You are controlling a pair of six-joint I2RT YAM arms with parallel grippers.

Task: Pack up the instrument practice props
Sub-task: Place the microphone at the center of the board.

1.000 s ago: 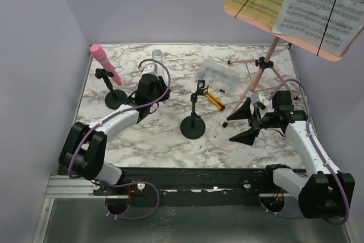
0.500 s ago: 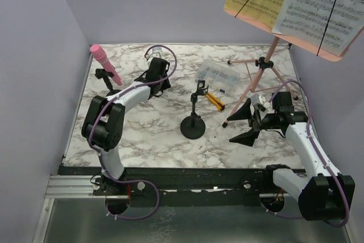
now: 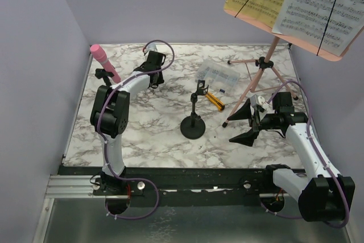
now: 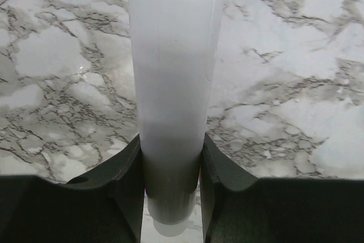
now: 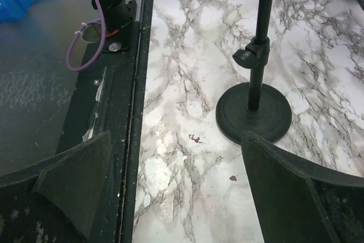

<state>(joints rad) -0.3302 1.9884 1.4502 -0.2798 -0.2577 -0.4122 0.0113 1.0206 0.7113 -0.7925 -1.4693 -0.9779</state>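
I had left gripper (image 4: pixel 170 166) pinching white microphone (image 4: pixel 170 55), upper left of overhead view: carry step, I judged. Right gripper (image 5: pixel 179 174) spread wide, empty. Next needed steady set-down.

Left wrist: white smooth plastic microphone (image 4: pixel 173 83) is running off the top edge, head unseen. Right wrist: black round-based mic holder (image 5: pixel 254 119) is getting cropped above its clamp knob.
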